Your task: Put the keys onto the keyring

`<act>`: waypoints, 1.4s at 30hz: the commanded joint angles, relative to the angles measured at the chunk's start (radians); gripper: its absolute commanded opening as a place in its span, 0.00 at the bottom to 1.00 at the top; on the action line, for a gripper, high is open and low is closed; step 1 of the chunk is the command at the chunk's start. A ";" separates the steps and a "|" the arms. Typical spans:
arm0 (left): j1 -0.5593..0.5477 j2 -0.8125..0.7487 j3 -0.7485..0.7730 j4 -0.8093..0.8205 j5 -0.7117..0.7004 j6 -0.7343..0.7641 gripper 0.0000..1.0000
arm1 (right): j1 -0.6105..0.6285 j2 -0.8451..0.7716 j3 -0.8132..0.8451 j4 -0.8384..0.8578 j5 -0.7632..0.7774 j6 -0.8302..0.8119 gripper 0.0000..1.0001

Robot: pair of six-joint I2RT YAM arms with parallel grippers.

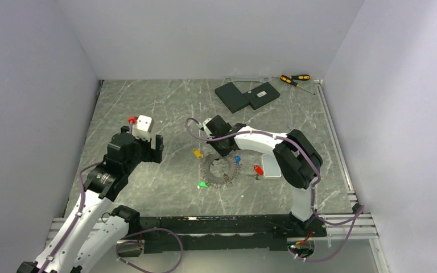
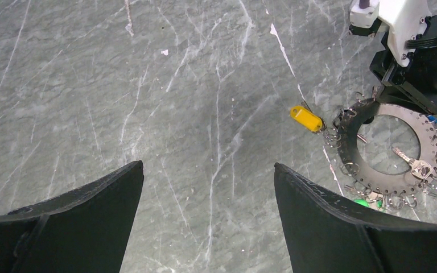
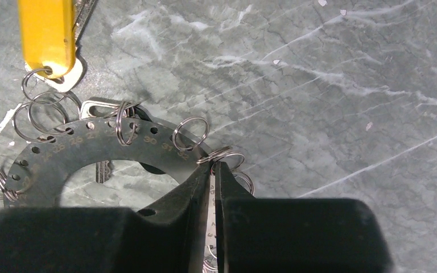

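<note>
The keyring [image 1: 209, 170] lies flat on the table [image 1: 148, 108], just below the middle of the top view. One key [image 1: 197, 153] lies just off its upper left edge. Another key [image 1: 238, 159] sits at its upper right edge. A third key [image 1: 258, 169] lies just to its right, and a fourth [image 1: 203, 184] at its lower left. The right gripper [image 1: 223, 154] is on the keyring's top edge. The left gripper [image 1: 151, 152] is well off to the left. Two slabs [image 1: 247, 95] lie side by side in the upper right. Two screwdrivers [image 1: 295, 79] lie behind them.

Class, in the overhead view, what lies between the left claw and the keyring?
The yellow key, beside the keyring; otherwise bare tabletop up to the left claw. The top external view shows it, the left wrist view too.
</note>
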 commanded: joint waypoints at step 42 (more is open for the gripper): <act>0.005 -0.040 0.036 0.011 0.015 -0.006 0.89 | -0.023 -0.304 -0.159 0.164 -0.312 0.128 0.00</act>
